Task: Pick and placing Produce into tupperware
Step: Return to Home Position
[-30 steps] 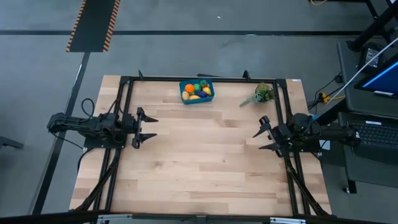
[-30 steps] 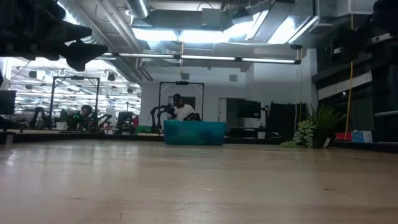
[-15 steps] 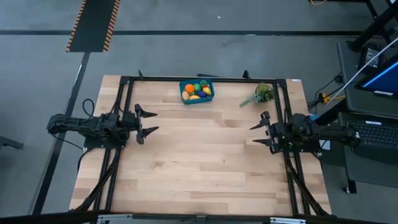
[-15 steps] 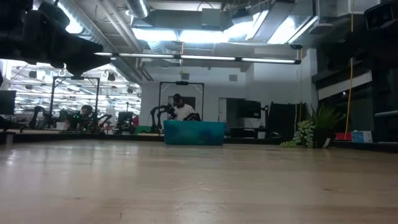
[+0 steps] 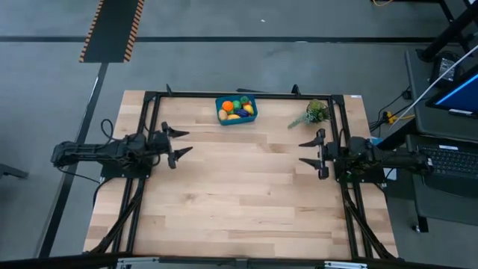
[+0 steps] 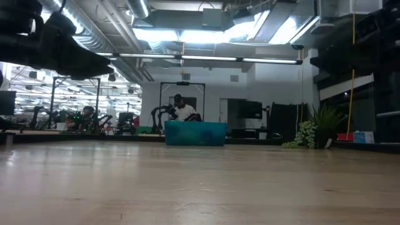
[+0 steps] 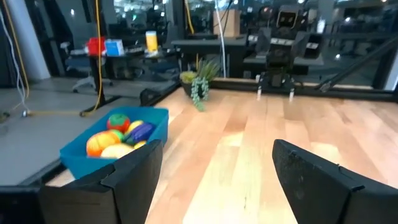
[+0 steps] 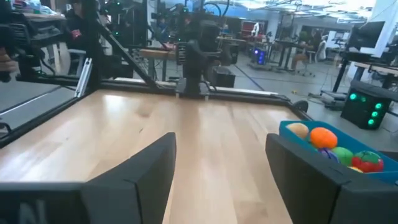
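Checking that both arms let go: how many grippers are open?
2. The left gripper hangs open over the table's left side, the right gripper open over its right side; both are empty.

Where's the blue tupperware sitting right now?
In the high view the blue tupperware sits at the far edge of the table, near the middle, holding the produce; the plant sprig lies beside it toward the right arm's side.
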Available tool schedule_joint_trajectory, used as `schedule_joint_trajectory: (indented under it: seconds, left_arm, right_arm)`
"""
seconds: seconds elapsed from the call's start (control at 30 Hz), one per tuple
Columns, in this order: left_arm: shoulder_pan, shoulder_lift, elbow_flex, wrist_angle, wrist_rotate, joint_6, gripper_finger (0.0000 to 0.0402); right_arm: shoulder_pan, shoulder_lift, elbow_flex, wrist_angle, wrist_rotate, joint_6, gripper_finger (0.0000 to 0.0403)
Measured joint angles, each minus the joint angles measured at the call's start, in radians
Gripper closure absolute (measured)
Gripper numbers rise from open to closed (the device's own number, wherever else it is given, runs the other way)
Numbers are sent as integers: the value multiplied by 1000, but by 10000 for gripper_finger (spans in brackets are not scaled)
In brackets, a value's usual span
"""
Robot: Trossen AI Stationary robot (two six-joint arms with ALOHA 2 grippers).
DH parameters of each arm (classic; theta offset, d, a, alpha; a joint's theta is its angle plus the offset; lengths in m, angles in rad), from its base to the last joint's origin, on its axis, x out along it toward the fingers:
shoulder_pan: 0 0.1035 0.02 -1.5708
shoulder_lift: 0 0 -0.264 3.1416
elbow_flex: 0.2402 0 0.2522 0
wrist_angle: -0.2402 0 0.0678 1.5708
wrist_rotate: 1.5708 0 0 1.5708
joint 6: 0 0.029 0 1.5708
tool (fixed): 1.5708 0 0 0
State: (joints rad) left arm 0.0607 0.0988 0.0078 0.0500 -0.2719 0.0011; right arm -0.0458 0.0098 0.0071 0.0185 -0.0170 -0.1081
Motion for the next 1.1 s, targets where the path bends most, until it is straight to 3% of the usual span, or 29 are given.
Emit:
schedule_joint_trajectory:
  seconds: [0.47,0.6,0.77,1.0,1.1]
  left_arm:
    - [11,170,0,-5,41,-183,104]
    - [10,169,0,51,93,-173,100]
    - [-11,159,0,191,136,-52,102]
    - [-34,153,0,75,131,-104,105]
    - [-37,130,0,97,110,-92,105]
  right_arm:
    - [0,111,0,0,-1,48,153]
    - [0,117,0,0,-3,51,153]
    - [0,117,0,6,-36,50,153]
    - [1,117,0,6,-37,-3,153]
    - [1,117,0,6,-37,-8,153]
